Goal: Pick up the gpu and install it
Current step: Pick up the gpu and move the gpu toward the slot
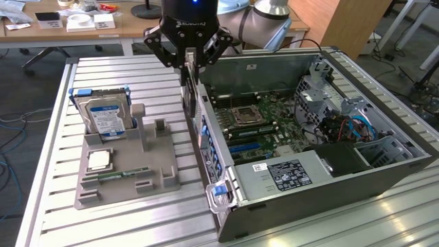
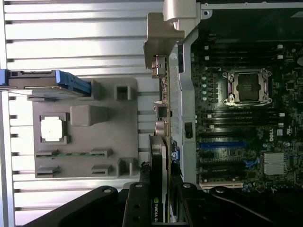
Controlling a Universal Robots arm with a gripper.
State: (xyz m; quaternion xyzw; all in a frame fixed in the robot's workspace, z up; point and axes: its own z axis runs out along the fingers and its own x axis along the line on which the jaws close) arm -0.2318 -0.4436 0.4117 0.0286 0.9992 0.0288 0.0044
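The gpu (image 1: 189, 90) hangs edge-on and upright, a thin card with a green board; my gripper (image 1: 190, 66) is shut on its upper end. In the wrist view the gpu (image 2: 162, 137) runs away from my gripper (image 2: 160, 201), with its silver end bracket (image 2: 162, 33) at the far end. The card hovers right over the open computer case's (image 1: 384, 170) side wall nearest the grey holder, just outside the motherboard (image 1: 264, 116). A blue expansion slot (image 2: 222, 145) lies on the board beside the card.
A grey holder (image 1: 120, 177) on the slatted metal table (image 1: 103, 221) carries an upright silver hard drive (image 1: 106, 117), a processor chip (image 1: 99, 159) and a RAM stick (image 1: 122, 174). Cables and drive cages fill the case's far end (image 1: 343, 123). A wooden desk (image 1: 82, 28) stands behind.
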